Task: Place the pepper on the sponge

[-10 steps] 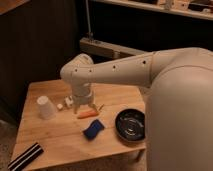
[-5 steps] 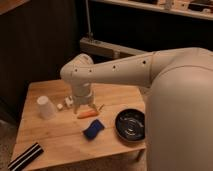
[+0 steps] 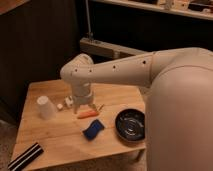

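The gripper (image 3: 86, 107) hangs high over the table (image 3: 55, 141), fingers spread and holding nothing. The pepper (image 3: 87, 114) lies flat on the wood well below its fingertips. The sponge (image 3: 93, 129) sits nearby, closer to the front edge.

Dim, warm light from above leaves the gripper (image 3: 85, 106), over the table (image 3: 55, 134), softly shadowed.

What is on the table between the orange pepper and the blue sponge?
Nothing: the camera view shows bare wooden table between pepper and sponge. The gripper hangs high above the pepper, fingers open.
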You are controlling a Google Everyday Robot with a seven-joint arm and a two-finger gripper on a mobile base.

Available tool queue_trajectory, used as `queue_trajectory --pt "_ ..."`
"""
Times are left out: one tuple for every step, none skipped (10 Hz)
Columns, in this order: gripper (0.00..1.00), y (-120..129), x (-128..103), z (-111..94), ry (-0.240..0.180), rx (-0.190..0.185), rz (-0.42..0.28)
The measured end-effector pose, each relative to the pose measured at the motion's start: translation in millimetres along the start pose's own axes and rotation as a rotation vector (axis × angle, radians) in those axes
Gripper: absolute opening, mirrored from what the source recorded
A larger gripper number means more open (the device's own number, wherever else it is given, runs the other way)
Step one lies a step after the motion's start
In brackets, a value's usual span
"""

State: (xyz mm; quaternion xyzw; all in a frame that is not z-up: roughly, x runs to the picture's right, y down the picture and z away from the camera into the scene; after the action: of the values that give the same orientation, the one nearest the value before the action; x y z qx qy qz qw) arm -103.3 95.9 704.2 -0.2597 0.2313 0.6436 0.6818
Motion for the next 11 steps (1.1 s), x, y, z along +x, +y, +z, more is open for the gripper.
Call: queue_trajectory --pt "0.65 0 0 0 0.000 0.000 0.000" --pt "0.65 0 0 0 0.000 0.000 0.000" --pt "0.65 0 0 0 0.000 0.000 0.000" --pt "0.65 0 0 0 0.000 0.000 0.000" --pt "0.65 0 0 0 0.000 0.000 0.000" --pt "0.65 0 0 0 0.000 0.000 0.000" --pt "0.65 0 0 1 0.002 0.000 0.000" --pt "0.65 -1 -1 2 0.004 0.006 0.005" --pt "0.65 -6 -6 9 0.008 0.022 0.007" --pt "0.65 -11 -15 20 0.007 0.006 -0.014" --pt "0.65 -20 -24 33 0.000 -0.016 -0.040"
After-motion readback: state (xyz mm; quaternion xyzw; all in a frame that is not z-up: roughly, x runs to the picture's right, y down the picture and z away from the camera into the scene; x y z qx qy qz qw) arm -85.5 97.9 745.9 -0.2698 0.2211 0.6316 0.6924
